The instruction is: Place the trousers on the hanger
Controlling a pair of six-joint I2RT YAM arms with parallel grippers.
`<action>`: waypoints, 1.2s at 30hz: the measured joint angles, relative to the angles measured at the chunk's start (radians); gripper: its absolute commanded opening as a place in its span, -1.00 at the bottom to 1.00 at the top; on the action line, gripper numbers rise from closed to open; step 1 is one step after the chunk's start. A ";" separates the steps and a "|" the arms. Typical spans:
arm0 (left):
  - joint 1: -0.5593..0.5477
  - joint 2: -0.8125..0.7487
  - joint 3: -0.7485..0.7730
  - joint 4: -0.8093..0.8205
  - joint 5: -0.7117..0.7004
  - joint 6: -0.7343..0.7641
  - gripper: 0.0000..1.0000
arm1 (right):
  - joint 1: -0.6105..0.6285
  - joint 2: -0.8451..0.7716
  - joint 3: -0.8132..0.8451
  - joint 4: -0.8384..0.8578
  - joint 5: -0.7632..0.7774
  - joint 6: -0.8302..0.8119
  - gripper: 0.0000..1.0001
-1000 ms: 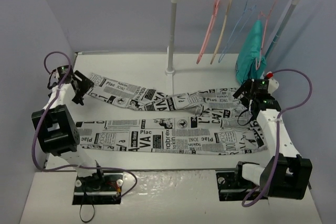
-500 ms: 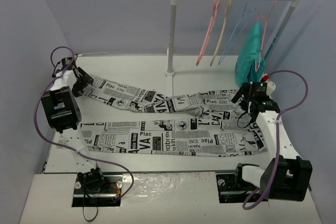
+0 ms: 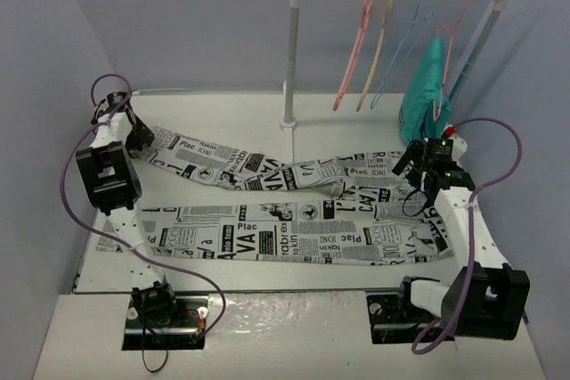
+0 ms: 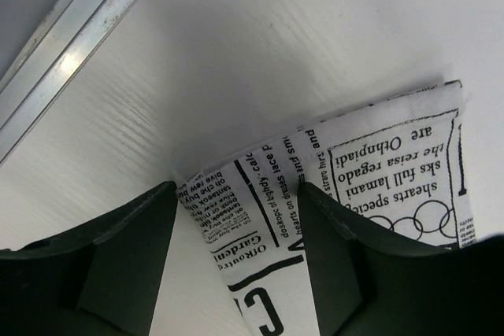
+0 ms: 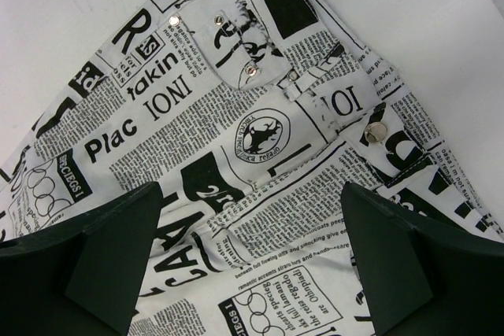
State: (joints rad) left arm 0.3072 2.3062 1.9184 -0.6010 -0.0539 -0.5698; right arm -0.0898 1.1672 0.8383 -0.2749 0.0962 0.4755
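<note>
The newsprint trousers (image 3: 267, 238) lie flat across the table, legs pointing left and waist at the right. My left gripper (image 3: 142, 138) is at the hem of the far leg. In the left wrist view its jaws (image 4: 236, 218) stand apart astride the hem corner (image 4: 378, 163), with some table showing beside the left finger. My right gripper (image 3: 414, 166) hovers wide open over the waist; in the right wrist view (image 5: 252, 226) the studs and pocket of the trousers (image 5: 236, 116) lie below it. The pink hanger (image 3: 356, 42) hangs on the rack, apart from both grippers.
A white rack (image 3: 289, 51) stands at the back with a tan hanger (image 3: 378, 42), a blue wire hanger (image 3: 401, 51) and a teal garment (image 3: 426, 86). A metal rail (image 4: 71, 29) edges the table just beyond the left gripper.
My left arm has swung back and left to the far leg's hem, and its jaws have narrowed around the corner. The right gripper has hardly moved.
</note>
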 measured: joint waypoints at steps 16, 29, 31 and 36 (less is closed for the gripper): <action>0.002 -0.079 -0.016 -0.006 0.020 0.074 -1.00 | 0.068 0.197 0.050 0.040 -0.004 0.012 0.82; 0.042 -0.553 -0.034 -0.124 -0.096 0.069 -1.00 | 0.054 0.398 0.008 0.165 0.026 0.075 0.80; 0.042 -0.566 -0.039 -0.170 -0.118 0.069 -1.00 | 0.051 0.400 -0.006 0.166 0.033 0.077 0.80; 0.042 -0.646 -0.146 -0.241 -0.207 0.070 -1.00 | 0.052 0.386 -0.011 0.174 0.052 0.076 0.80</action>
State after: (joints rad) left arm 0.3492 1.6597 1.7720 -0.8422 -0.2606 -0.5002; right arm -0.0383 1.5536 0.8268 -0.1004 0.1483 0.5519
